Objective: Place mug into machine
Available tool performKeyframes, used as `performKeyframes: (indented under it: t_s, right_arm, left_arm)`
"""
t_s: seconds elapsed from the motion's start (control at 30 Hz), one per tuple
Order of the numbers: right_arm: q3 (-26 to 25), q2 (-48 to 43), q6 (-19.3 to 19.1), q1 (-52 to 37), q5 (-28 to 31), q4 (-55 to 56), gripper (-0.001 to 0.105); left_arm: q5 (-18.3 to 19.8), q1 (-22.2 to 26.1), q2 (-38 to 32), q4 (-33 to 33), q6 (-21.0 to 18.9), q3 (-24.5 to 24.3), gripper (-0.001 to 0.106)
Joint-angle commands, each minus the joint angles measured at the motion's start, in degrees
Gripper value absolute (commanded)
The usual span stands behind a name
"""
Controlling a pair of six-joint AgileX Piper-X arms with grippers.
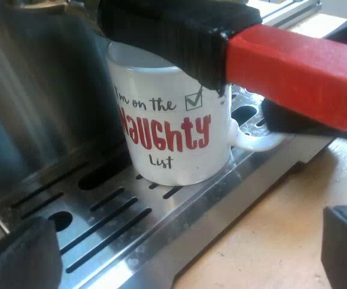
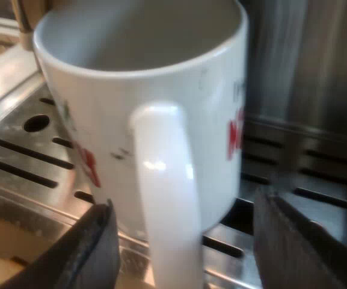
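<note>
Mug (image 2: 212, 120) on drip tray (image 2: 23, 158); right claw (image 2: 188, 241) spread wide astride handle (image 2: 164, 198).

A counter (image 1: 281, 241) of pale, light-brown wood is carrying everything here. Its top is looking smooth and matt. Soft, warm light is falling on the near part of it. Farther off, a strip of what seems the same counter is shining much brighter, almost cream-white. Whether this brightness is coming from a window or from a lamp, I cannot tell. In the right wrist view the wood is appearing darker, more tan.
</note>
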Motion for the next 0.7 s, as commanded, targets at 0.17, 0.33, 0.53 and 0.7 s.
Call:
performKeyframes:
  t_s: [0.17,0.33,0.53,0.7]
  right_arm:
    - [-1.3,7.0,-0.3,-0.1,0.1,-9.8,0.052]
    - [-5.4,10.6,-0.3,-0.1,0.1,-9.8,0.052]
    - [-10.7,14.2,-0.3,-0.1,0.1,-9.0,0.052]
    - [-13.0,15.6,-0.3,-0.1,0.1,-9.0,0.052]
  left_arm:
    - [0.0,-0.3,-0.1,-1.0,-1.4,-0.2,0.089]
    - [0.0,-0.3,-0.1,-1.0,-1.4,-0.2,0.089]
    - [0.0,-0.3,-0.1,-1.0,-1.5,-0.2,0.089]
    - [0.0,-0.3,-0.1,-1.0,-1.5,-0.2,0.089]
